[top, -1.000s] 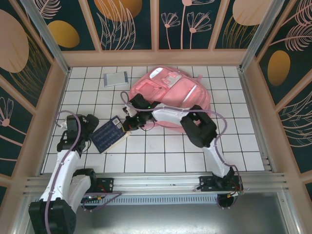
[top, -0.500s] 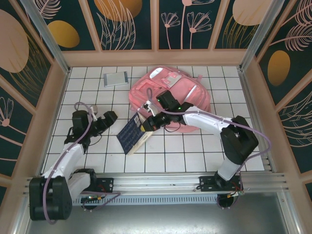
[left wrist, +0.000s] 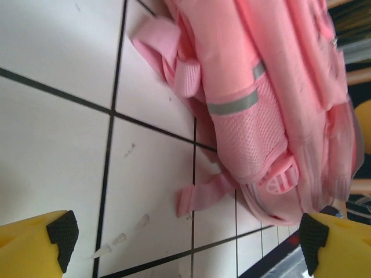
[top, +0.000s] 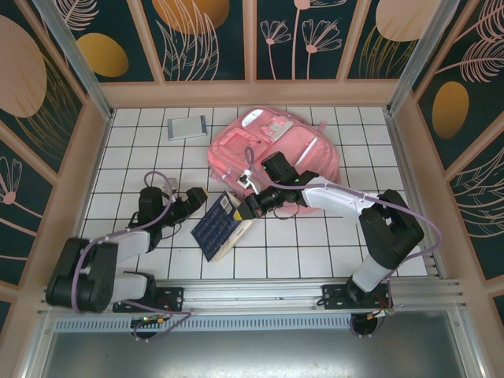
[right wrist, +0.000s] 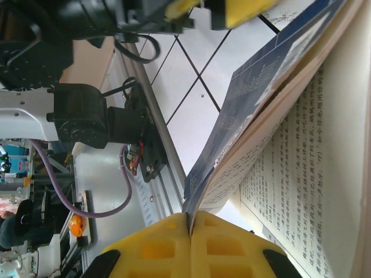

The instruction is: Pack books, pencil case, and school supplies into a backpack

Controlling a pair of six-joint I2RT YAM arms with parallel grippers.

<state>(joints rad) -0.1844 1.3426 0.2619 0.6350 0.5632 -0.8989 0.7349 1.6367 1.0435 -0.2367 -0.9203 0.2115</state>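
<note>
We take the backpack (top: 293,150) as our landmark: it lies flat on the tiled table (top: 315,252), front pockets up. The right gripper (top: 246,206) is just off the backpack's near-left edge, its jaws pinched tight on the navy book (top: 217,230). In the right wrist view the yellow fingers (right wrist: 152,250) meet on the book's edge, and the navy cover and printed pages fan apart above them. From the gripped corner the book slants away from the backpack, toward the near-left. We cannot tell whether its lower end rests on the tiles. The left gripper (top: 194,198) is low over the table, just left of the navy book and near-left of the backpack, apart from both. Its jaws are spread wide: in the left wrist view the two yellow fingertips (left wrist: 32,243) sit at the lower corners with bare tile between them. Beyond them we see the backpack's side, with its grey reflective stripe (left wrist: 232,104) and a loose strap end (left wrist: 203,197) on the tile. The grey book (top: 187,127) lies flat left of the backpack's far-left corner, near it but apart.
</note>
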